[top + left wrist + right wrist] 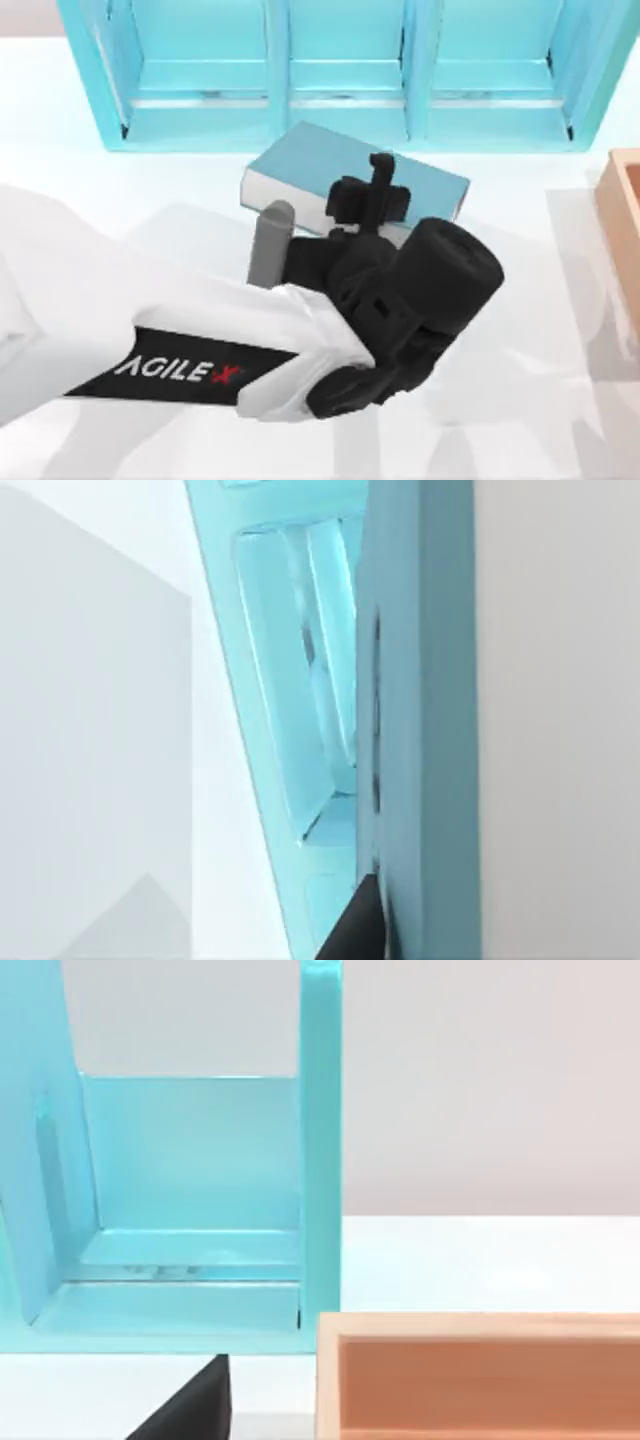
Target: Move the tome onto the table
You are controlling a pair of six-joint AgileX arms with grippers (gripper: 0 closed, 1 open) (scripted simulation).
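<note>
In the top view, the tome (pixel 300 165) is seen held roughly level above the table (pixel 90 200), just in front of the light-blue shelf (pixel 340 70) that stands along the table's far edge, roughly midway between left and right. The left gripper (pixel 378 178) is placed over the book's right half, with the arm reaching in from the near left corner. One finger is laid across the cover; the fingers are clamped on the book. A wooden box (pixel 622 215) is cut off at the right edge.

In the left wrist view, the book (pixel 425 730) is seen at very close range, with the shelf (pixel 290 680) behind it and a dark fingertip (pixel 360 930) set touching the cover. The other finger is hidden.

In the right wrist view, the shelf (pixel 190 1180) and the wooden box (pixel 480 1380) are shown on the table (pixel 480 1260). A dark finger (pixel 195 1405) of the right gripper is cut off at the frame edge (its state cannot be told), and the arm appears parked toward the table's right edge.

As a judgement, the task seems nearly done: the book appears to be out of the shelf but still held above the table. What appears left is lowering it to the table, releasing it and pulling the arm away.
</note>
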